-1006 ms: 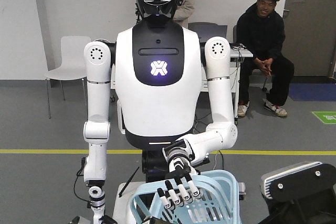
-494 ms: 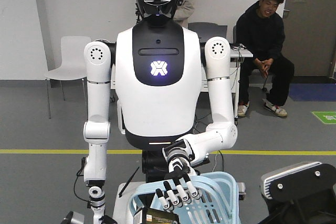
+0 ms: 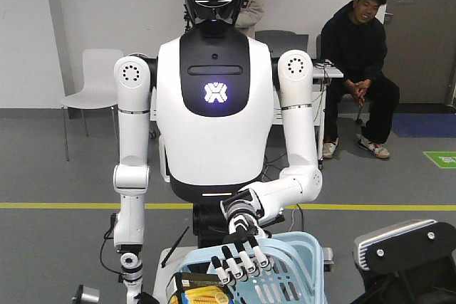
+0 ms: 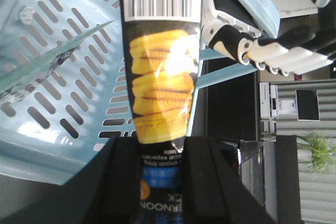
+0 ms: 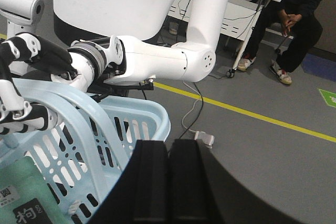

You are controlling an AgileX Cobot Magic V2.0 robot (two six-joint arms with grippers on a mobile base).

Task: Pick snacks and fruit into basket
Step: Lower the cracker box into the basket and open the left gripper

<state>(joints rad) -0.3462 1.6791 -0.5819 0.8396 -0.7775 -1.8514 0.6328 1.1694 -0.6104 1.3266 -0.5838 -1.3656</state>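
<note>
The light-blue basket (image 3: 303,261) (image 4: 63,30) (image 5: 142,119) hangs from a white humanoid robot's black-and-white hand (image 3: 239,258) (image 4: 262,51). My left gripper (image 4: 160,145) is shut on a black snack pack showing yellow biscuits (image 4: 160,82) (image 3: 199,292), held over the basket's inside. The mint-green snacks pouch (image 5: 23,200) with its black strip lies in the basket; its edge (image 4: 42,64) shows in the right wrist view. My right gripper (image 5: 168,145) is shut and empty, just outside the basket's rim. The fruit is out of view.
The humanoid robot (image 3: 214,97) stands right behind the basket, its forearm (image 5: 152,61) reaching over the handle. A seated person (image 3: 360,55) is at the back right, a white chair (image 3: 96,83) at the back left. A cable (image 5: 197,108) lies on the grey floor.
The black-and-yellow pack has come up into the front view at the basket's near rim, showing more each frame. Part of my left arm appears at bottom left. The humanoid stays still.
</note>
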